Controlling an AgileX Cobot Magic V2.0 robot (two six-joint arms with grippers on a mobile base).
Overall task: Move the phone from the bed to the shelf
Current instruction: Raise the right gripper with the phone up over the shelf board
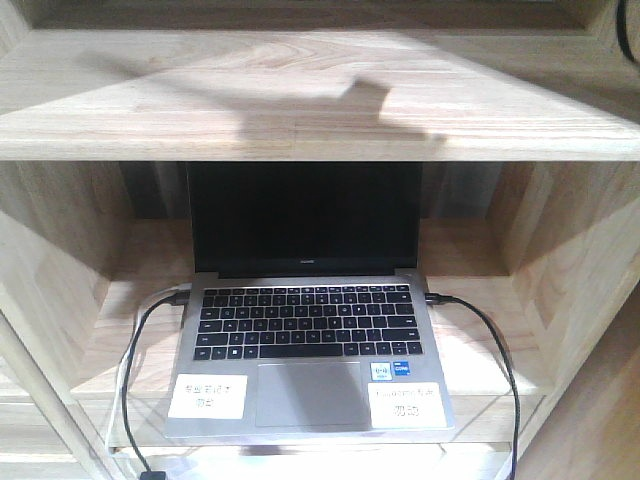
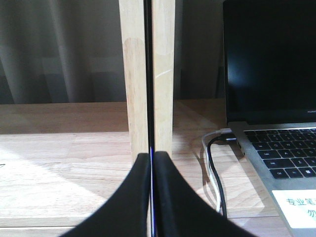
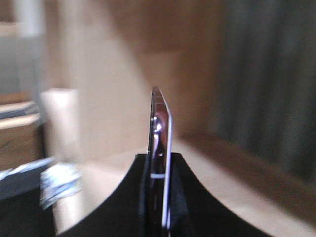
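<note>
The phone (image 3: pixel 161 123) shows edge-on in the right wrist view, a thin glossy slab with a pinkish rim standing upright. My right gripper (image 3: pixel 160 163) is shut on its lower part, above a blurred pale wooden board. The shelf (image 1: pixel 300 100) of thick pale boards fills the front view, and neither gripper appears there. My left gripper (image 2: pixel 151 159) is shut with nothing between its fingers. It hangs over a shelf board (image 2: pixel 64 163), facing a pale upright post (image 2: pixel 133 74). The bed is out of view.
An open silver laptop (image 1: pixel 310 330) sits in the shelf's lower compartment, with black cables (image 1: pixel 135 370) plugged in on both sides. In the left wrist view the laptop (image 2: pixel 276 74) and its cable (image 2: pixel 215 168) lie to the right of the post. Grey curtains hang behind.
</note>
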